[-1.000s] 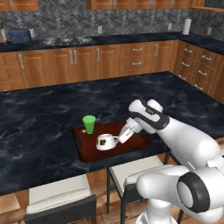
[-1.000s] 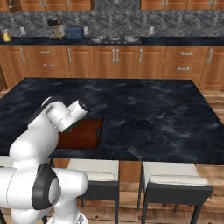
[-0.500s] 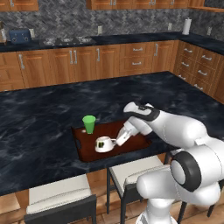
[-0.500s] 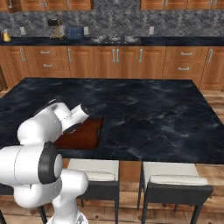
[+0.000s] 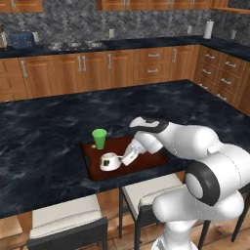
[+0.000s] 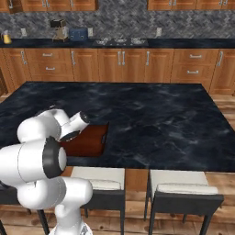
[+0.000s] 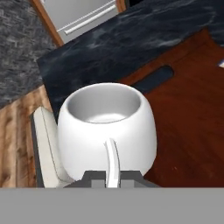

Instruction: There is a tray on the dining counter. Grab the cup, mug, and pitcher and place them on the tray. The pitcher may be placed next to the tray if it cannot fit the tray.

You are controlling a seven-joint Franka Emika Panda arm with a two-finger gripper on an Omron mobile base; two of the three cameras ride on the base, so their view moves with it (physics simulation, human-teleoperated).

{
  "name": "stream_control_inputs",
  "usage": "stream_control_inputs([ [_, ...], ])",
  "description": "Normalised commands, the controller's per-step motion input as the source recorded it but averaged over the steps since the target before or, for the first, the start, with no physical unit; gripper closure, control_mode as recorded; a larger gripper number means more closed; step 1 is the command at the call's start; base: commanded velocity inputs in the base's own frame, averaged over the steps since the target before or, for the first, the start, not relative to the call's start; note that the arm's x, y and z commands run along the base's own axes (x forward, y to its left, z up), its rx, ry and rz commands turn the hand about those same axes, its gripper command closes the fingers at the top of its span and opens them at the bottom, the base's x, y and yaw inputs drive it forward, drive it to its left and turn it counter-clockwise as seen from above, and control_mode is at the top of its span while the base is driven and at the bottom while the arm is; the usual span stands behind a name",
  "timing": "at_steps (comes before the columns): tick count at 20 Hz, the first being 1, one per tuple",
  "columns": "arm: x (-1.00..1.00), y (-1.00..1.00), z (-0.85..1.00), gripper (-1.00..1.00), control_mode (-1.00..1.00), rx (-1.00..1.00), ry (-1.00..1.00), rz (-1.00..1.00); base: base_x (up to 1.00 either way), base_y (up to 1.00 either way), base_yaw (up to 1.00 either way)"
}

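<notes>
Tray [image 5: 146, 161] on black marble dining counter [image 5: 49, 132] — wooden cabinets [image 5: 97, 68] behind.

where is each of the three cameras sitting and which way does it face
Left base view: behind the arm to its left, facing forward and down at the dining counter; the white arm rises from lower right, pincer at the mug on the tray, by the cup.
Right base view: behind to its right, same counter; the arm rises lower left, covering part of the tray.
Hand view: on the hand, looking along the pincer, shut on the mug handle.
Shared: tray and dining counter.
</notes>
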Motion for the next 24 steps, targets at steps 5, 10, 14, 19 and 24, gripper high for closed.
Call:
stream_control_inputs([
  [5,0.10,0.01,-0.16,1.00,-1.00,0.00,-0.08,-0.02,0.00,0.00,0.00],
  [10,0.01,0.00,-0.21,1.00,-1.00,0.00,-0.07,-0.02,0.00,0.00,0.00],
  [14,0.07,0.00,-0.18,1.00,-1.00,0.00,-0.04,-0.01,0.00,0.00,0.00],
  [19,0.17,0.00,-0.16,1.00,-1.00,0.00,-0.02,-0.01,0.00,0.00,0.00],
  [24,0.26,0.00,-0.09,1.00,-1.00,0.00,-0.02,0.00,0.00,0.00,0.00],
])
